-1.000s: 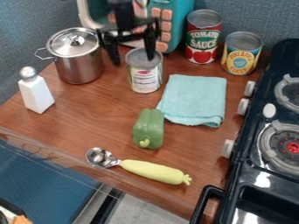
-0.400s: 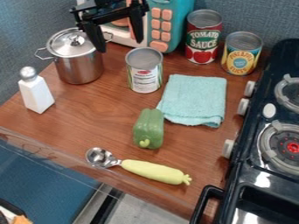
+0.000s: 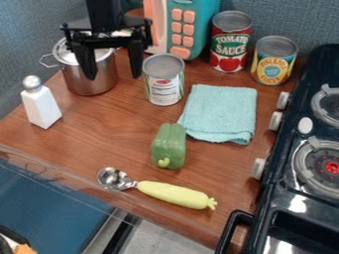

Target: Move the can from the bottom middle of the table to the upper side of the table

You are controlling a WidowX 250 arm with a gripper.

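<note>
My gripper (image 3: 114,74) hangs at the upper left, in front of the steel pot, with its two fingers spread and nothing between them. Just right of it, the silver-topped can with a white label (image 3: 164,85) stands upright on the upper part of the wooden table (image 3: 99,134). A gap separates the can from the nearer finger.
A lidded pot (image 3: 89,82) and a white shaker (image 3: 41,103) stand left. A tomato can (image 3: 230,42), a yellow can (image 3: 273,60) and a teal toy microwave (image 3: 198,25) line the back. Towel (image 3: 220,113), green pepper (image 3: 169,146) and spoon (image 3: 114,178) lie nearer; stove (image 3: 291,198) at right.
My gripper was over the can a second ago; it rose away to the left and now hangs before the pot. The can has stayed where it was.
</note>
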